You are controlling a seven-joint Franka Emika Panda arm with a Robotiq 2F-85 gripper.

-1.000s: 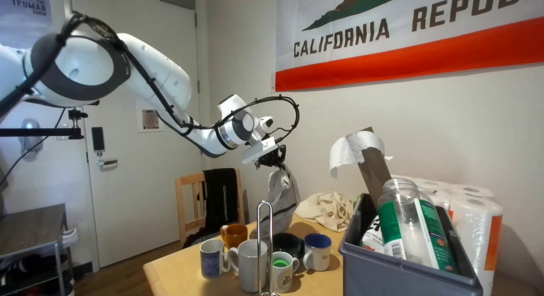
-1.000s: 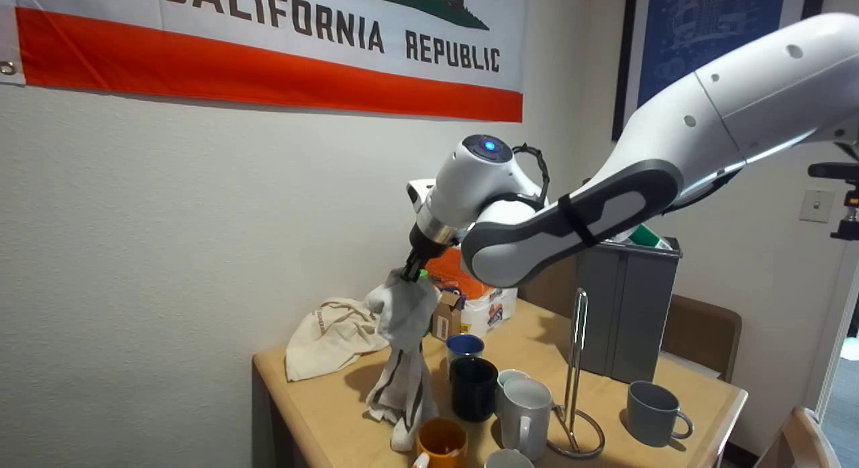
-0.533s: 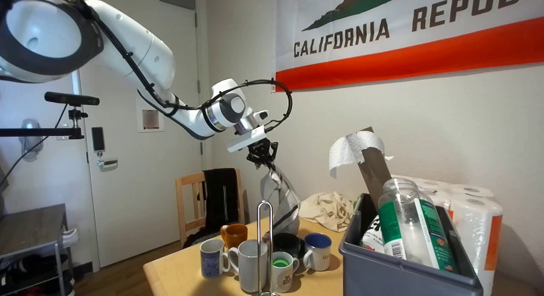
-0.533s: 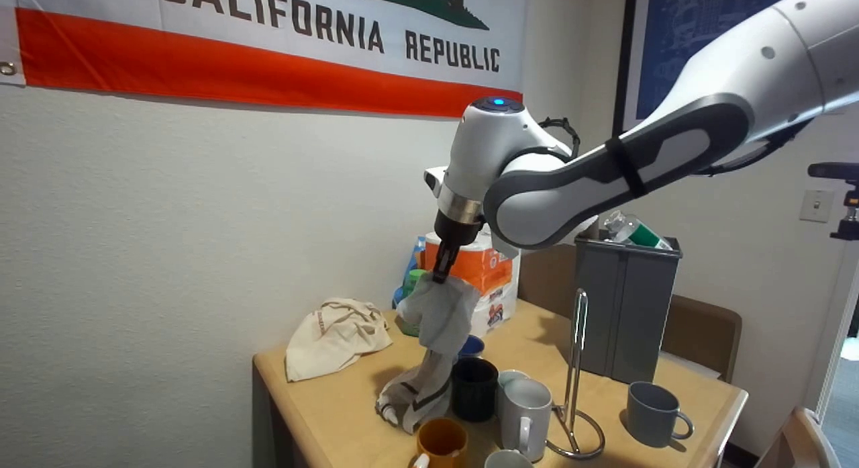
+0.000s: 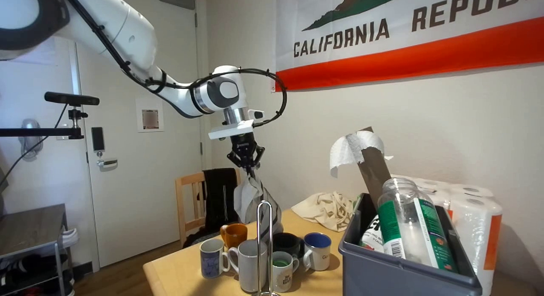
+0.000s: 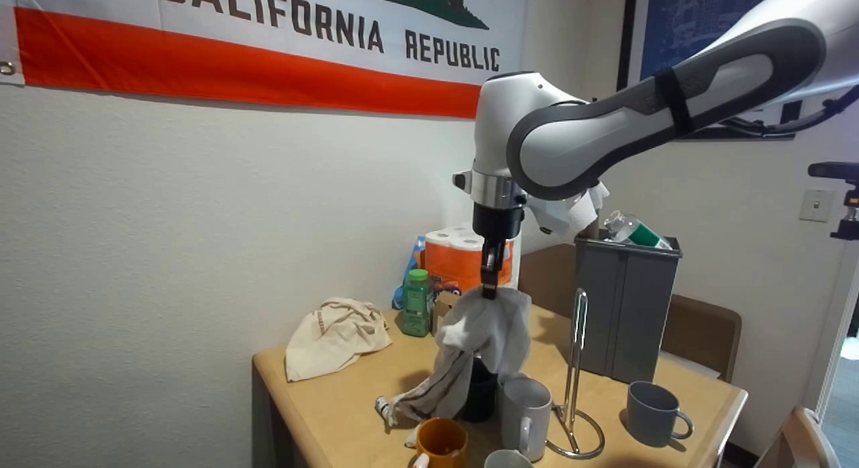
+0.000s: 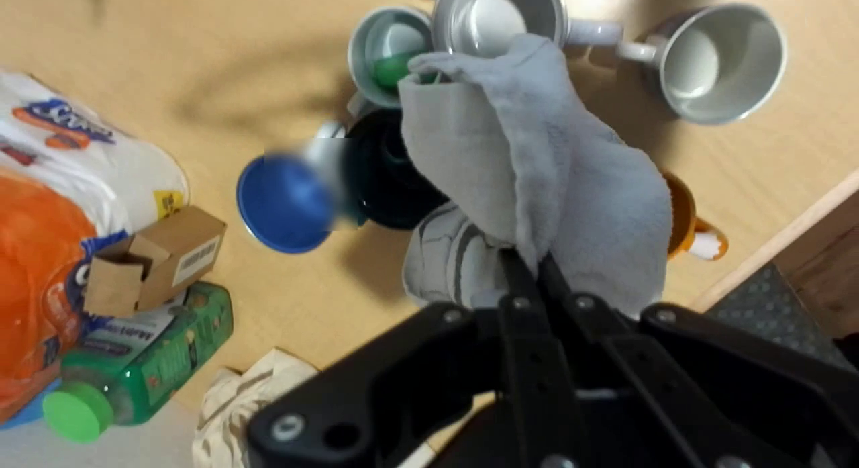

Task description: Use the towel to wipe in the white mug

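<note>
- Spreading across the lower half of an exterior view, the worktop (image 6: 335, 414) is smooth and pale wood-toned, with a rounded edge.
- The glossy white arm (image 6: 624, 132) slants in from the upper right.
- A straight-sided grey bin (image 6: 624, 313) stands right of the frame's centre.
- Soft, crumpled folds of pale grey towel (image 6: 493, 327) with dark stripes hang near the middle, partly hiding a black mug (image 6: 480, 394).
- The tall white mug (image 6: 527, 407), glazed and cylindrical, stands upright at lower centre; whether the towel touches it is unclear.
- Black jaws pinch the towel's top.
</note>
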